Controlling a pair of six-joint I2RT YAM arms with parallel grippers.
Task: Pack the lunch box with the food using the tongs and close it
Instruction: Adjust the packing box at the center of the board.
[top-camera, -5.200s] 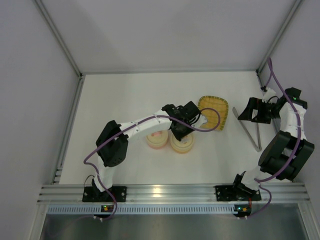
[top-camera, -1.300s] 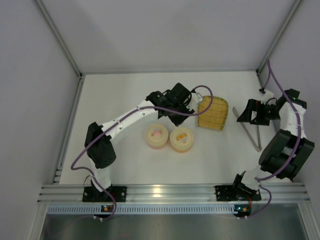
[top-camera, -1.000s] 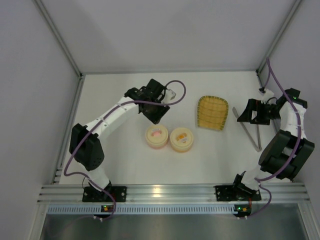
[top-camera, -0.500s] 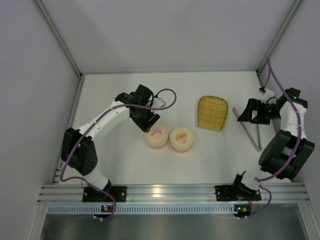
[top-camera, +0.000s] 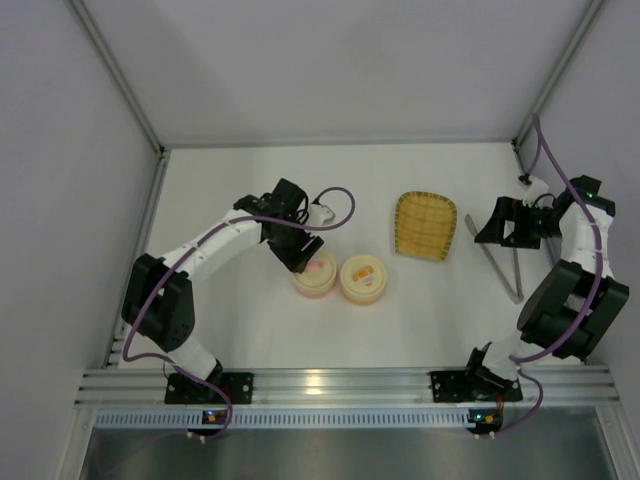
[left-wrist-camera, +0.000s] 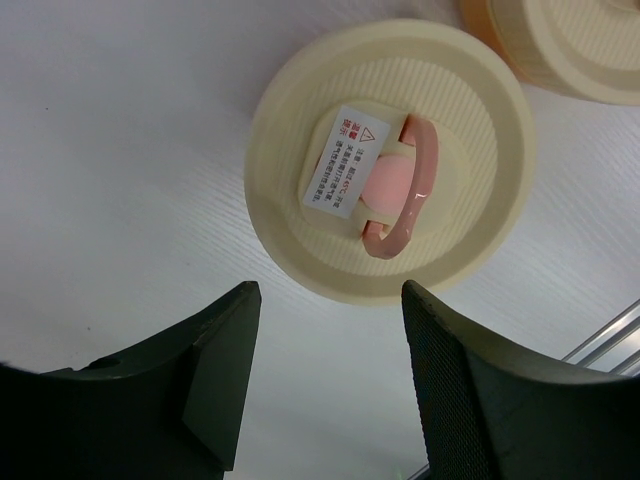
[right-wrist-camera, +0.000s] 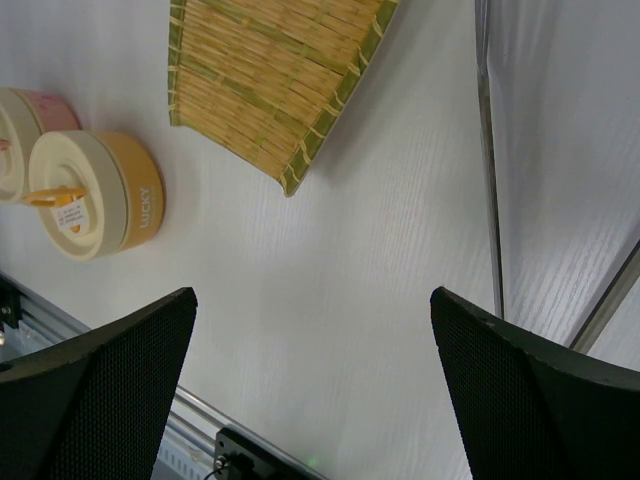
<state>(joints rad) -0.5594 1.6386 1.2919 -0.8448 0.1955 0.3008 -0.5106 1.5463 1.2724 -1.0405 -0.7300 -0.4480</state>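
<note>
Risk sat with your left gripper (left-wrist-camera: 328, 330) — jaws apart above the pink-handled lid (left-wrist-camera: 470, 150); closing off-centre could shove the lunch box (top-camera: 314, 278). Your right gripper (right-wrist-camera: 312, 300), empty and wide apart, hovered beside the tongs (top-camera: 503, 268) on the table (top-camera: 250, 330).

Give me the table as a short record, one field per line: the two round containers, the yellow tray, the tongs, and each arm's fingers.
pink container: lid on, left of the orange one
orange container: lidded, beside the pink one
tray: yellow, woven, right of the containers
tongs: lying flat, right of the tray, untouched
left gripper: above the pink container's lid, fingers open, holding nothing
right gripper: over the tongs' far end, fingers open, holding nothing
</note>
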